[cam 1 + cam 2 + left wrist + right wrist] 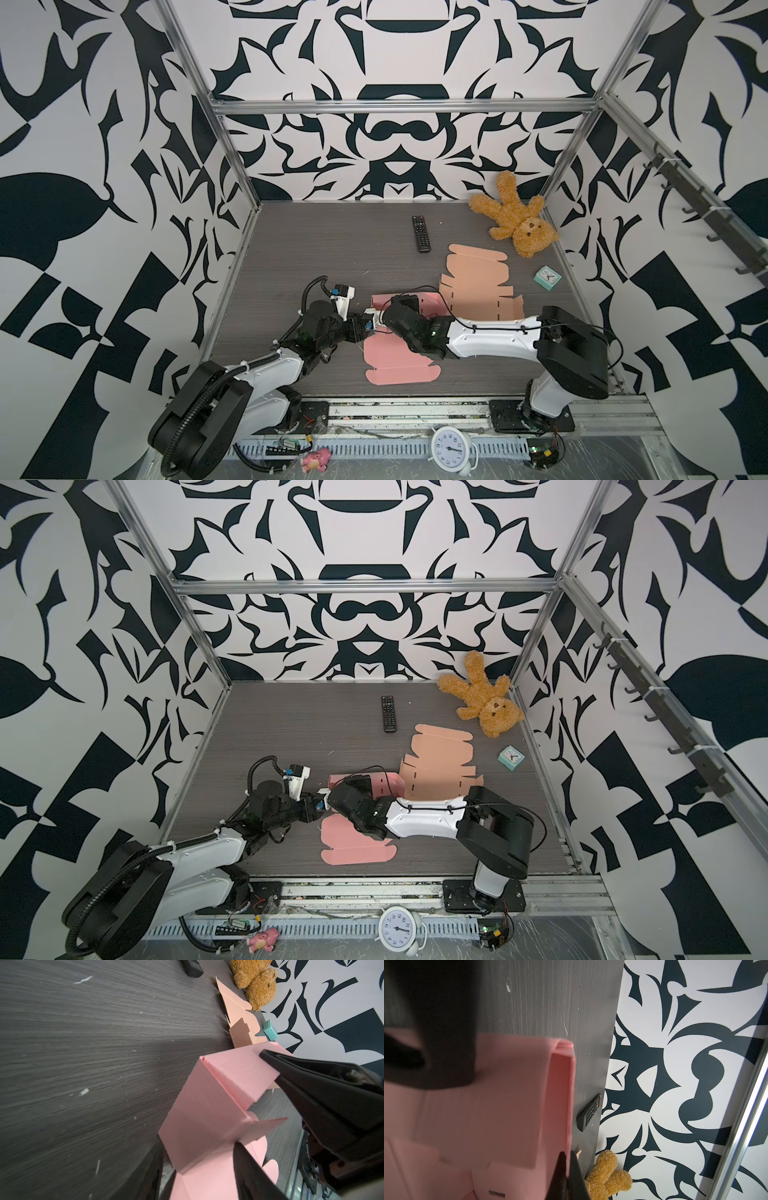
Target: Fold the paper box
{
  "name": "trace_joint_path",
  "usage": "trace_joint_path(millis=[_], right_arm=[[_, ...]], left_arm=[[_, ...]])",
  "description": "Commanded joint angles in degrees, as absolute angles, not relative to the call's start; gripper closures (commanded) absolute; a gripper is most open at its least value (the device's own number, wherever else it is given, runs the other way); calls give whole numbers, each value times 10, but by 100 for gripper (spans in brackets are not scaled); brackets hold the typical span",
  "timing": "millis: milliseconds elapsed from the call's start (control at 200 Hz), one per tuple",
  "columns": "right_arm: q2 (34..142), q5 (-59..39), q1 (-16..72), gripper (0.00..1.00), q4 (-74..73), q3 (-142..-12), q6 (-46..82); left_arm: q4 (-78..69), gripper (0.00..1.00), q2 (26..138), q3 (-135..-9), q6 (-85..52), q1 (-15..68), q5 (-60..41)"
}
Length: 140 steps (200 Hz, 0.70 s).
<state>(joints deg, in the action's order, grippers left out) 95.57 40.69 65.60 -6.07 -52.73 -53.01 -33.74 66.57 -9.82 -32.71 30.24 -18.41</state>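
Pink paper box (392, 363), partly folded: lies at the front middle of the dark grey wood-grain tabletop (311, 257), with its unfolded lid panel flat toward the front edge and its side walls raised at the far end, under the two wrists. Left arm: base at the front left corner, white link running low toward the middle, black wrist bent so that the left gripper (197, 1147) points across to the right, close above the table. Its two black fingers (247, 1167) stand apart, one on each side of a raised corner of the box; whether either presses the paper cannot be told. Right arm: base at the front right, black shoulder block raised, white link stretched level to the left over the box, wrist reaching past the middle to meet the left one. Right gripper (265, 1055): closed, tips pinched on the top edge of a raised pink wall; in the right wrist view the wall runs down between the fingers. Also on the table: flat peach cardboard box blank (478, 286), just beside the pink box on its far right; black remote control (421, 234), farther back; brown plush teddy bear (517, 222), far right corner; small teal square clock (547, 277), near the right edge. On the front ledge: round white alarm clock (451, 451).
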Motion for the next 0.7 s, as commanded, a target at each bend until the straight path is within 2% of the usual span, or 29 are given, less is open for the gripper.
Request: trace_joint_path(millis=[0, 290, 695], right_arm=[[942, 398, 659, 100, -66, -528, -520], [940, 427, 664, 100, -104, -509, -545], [914, 444, 679, 100, -125, -492, -521]], left_arm=[[-377, 41, 670, -88, -316, 314, -165], [-307, 40, 611, -78, -310, 315, -121], [-326, 39, 559, -41, -295, 316, -104]])
